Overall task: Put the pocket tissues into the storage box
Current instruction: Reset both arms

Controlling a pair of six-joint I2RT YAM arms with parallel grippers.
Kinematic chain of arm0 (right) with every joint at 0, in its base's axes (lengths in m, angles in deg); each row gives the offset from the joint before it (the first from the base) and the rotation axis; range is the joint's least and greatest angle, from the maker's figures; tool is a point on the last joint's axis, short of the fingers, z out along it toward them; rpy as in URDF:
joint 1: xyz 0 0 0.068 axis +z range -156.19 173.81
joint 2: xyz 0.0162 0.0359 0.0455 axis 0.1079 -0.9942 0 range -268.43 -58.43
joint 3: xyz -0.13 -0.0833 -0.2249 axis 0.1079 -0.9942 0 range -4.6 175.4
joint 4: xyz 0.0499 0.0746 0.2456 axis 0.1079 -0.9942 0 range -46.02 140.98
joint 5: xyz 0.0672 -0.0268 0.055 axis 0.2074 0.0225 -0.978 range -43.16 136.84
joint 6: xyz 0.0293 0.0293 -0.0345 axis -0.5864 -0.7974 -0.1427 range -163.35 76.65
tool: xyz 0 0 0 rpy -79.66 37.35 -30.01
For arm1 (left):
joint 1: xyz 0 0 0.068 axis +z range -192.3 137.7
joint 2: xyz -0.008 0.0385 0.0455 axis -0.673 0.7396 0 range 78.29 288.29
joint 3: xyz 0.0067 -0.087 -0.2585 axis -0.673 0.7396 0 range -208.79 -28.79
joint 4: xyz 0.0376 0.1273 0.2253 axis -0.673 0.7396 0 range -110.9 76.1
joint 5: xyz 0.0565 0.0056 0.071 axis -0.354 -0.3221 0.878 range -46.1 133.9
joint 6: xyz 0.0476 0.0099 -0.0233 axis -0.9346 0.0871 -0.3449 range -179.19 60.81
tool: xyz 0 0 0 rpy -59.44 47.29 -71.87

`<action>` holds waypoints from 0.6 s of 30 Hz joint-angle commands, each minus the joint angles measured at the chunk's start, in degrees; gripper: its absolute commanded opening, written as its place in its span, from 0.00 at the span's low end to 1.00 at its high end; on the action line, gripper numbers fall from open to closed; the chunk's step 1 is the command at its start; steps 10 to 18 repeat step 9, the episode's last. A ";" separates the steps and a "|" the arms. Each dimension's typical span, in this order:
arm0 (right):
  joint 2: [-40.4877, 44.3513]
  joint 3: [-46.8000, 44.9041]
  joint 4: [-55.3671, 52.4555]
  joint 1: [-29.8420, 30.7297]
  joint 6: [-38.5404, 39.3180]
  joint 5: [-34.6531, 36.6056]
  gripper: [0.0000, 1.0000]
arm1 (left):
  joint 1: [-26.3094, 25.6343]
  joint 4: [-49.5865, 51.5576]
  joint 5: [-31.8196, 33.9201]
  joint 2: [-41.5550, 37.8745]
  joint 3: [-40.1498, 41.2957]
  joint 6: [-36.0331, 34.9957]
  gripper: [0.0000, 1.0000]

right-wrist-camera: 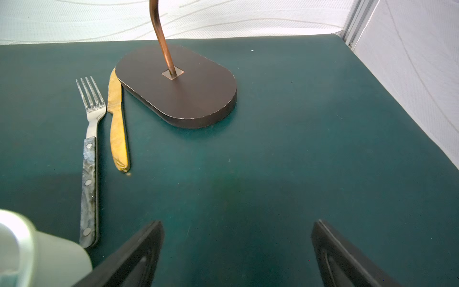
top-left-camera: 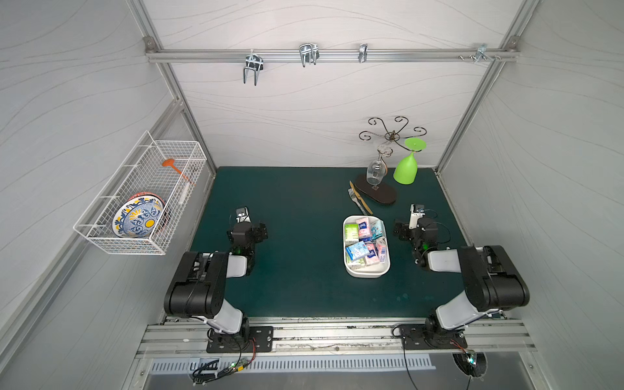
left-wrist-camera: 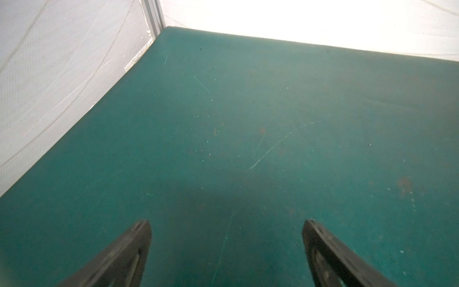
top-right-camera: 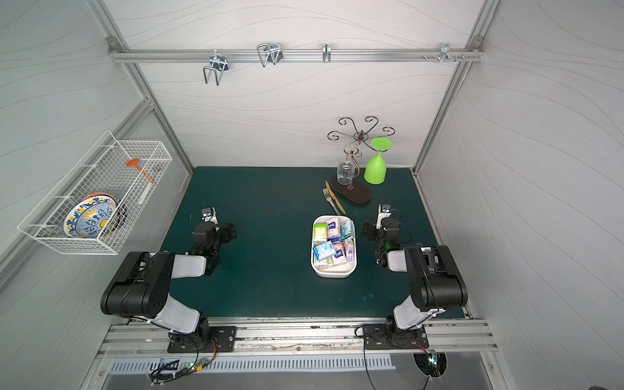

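Note:
The white storage box (top-left-camera: 366, 274) (top-right-camera: 332, 273) sits right of centre on the green mat. Several pocket tissues (top-left-camera: 366, 241) (top-right-camera: 332, 241) in pink, green, light blue and dark blue wrappers lie packed inside it. My right gripper (top-left-camera: 400, 231) (right-wrist-camera: 238, 223) hovers just right of the box, open, with only bare mat between its fingers. A corner of the box (right-wrist-camera: 49, 256) shows in the right wrist view. My left gripper (top-left-camera: 260, 233) (left-wrist-camera: 227, 223) is open over bare mat at the left, far from the box.
A fork (right-wrist-camera: 89, 174) and a gold knife (right-wrist-camera: 116, 129) lie behind the box, beside the dark oval base (right-wrist-camera: 178, 87) of a glass stand. The stand holds a clear glass (top-left-camera: 375, 169) and a green glass (top-left-camera: 407, 169). A wire basket (top-left-camera: 141, 196) with plates hangs on the left wall.

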 commanded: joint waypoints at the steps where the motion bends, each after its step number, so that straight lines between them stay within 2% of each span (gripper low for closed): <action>1: 0.10 0.36 0.92 -0.04 0.47 -0.64 0.99 | 0.30 -4.04 -0.25 0.14 -0.52 -0.01 1.00; 18: 0.15 0.42 0.81 -0.18 0.46 -1.20 0.99 | 0.30 -3.63 -0.39 0.00 -0.70 0.05 1.00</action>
